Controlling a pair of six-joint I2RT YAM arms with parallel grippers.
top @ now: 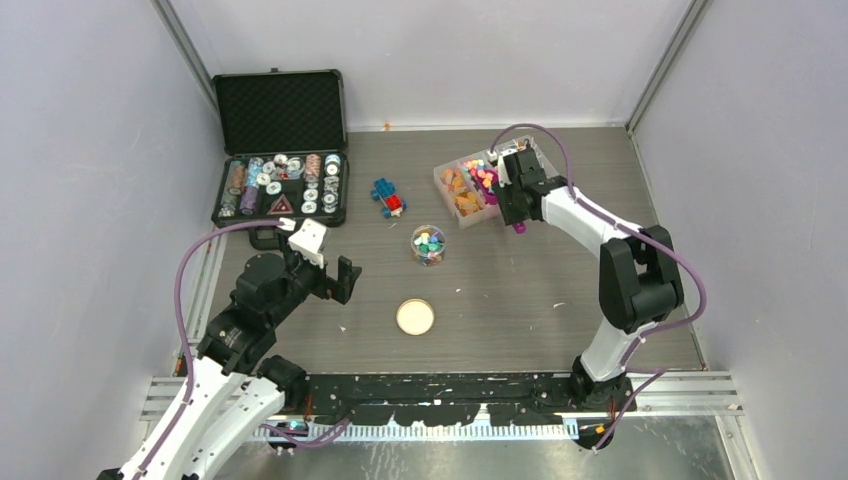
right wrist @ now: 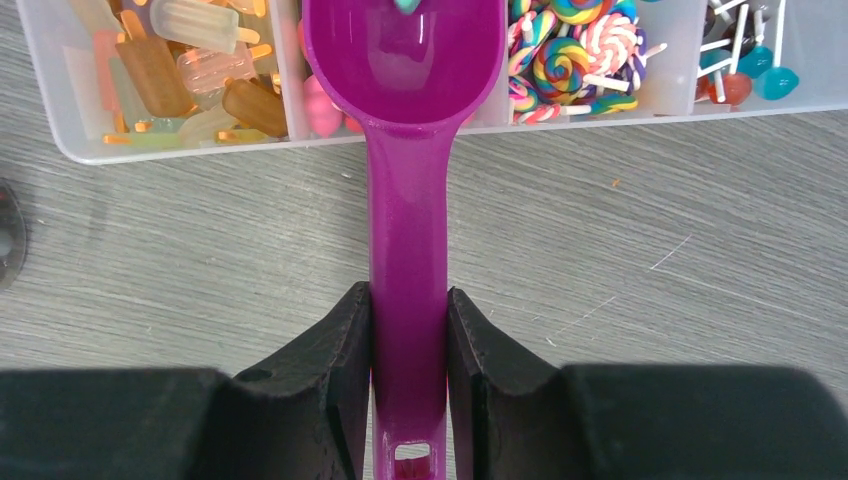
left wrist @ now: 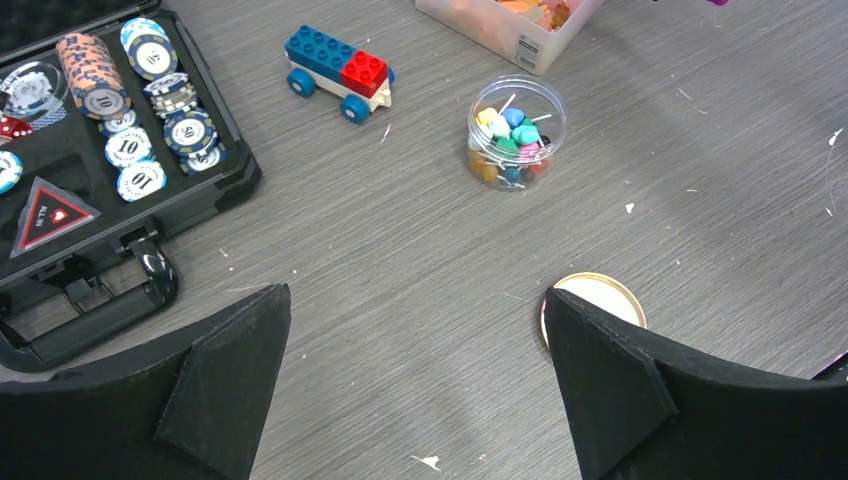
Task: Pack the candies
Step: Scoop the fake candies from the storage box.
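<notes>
The candies (right wrist: pixel 570 50) are seen in two containers on the table (top: pixel 560 290): most are sorted in a clear divided tray (top: pixel 452 200) just right of centre, and a smaller share is held in a round jar (top: pixel 428 244) near the middle.

A black case (top: pixel 280 110), the largest container, is laid open at the far left. Stacks of poker chips (left wrist: pixel 100 80) are kept in it.

In the tray, ice-lolly shapes in orange and brown are kept in the left compartment, rainbow swirl lollipops in another, and teal and red ball lollipops in the rightmost. Pink pieces are partly hidden behind a purple scoop (right wrist: pixel 405 150), whose bowl is held over the tray.

The jar is uncovered and filled with multicoloured sweets on sticks.

The scoop's handle is clamped between the fingers of the right gripper (right wrist: pixel 408 320). The left gripper (left wrist: pixel 415 295) is spread wide, with nothing held, above the near table.

A cream jar lid is laid near the jar, and a toy brick car (top: pixel 388 197) between case and tray.
</notes>
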